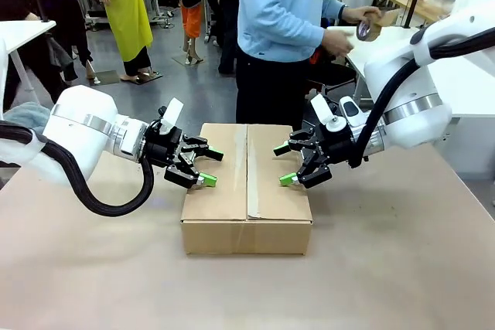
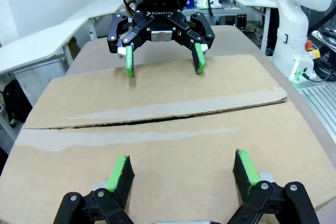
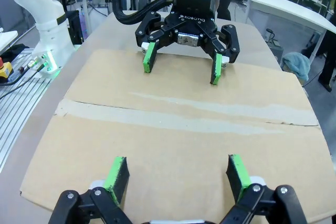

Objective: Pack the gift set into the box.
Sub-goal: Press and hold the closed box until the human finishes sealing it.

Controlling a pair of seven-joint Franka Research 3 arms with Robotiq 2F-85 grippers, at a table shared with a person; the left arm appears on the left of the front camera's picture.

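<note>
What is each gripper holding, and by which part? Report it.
Nothing is held. The left gripper and the right gripper are both open, poised over opposite ends of the closed box, with nothing between their pads.

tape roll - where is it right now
In the front view, the tape roll is in the person's hands at the far right, beyond the closed box.

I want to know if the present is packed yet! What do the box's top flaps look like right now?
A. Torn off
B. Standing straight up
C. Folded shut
C: the box has its flaps lying flat, meeting along a middle seam, with the left gripper and right gripper open on either side.
</note>
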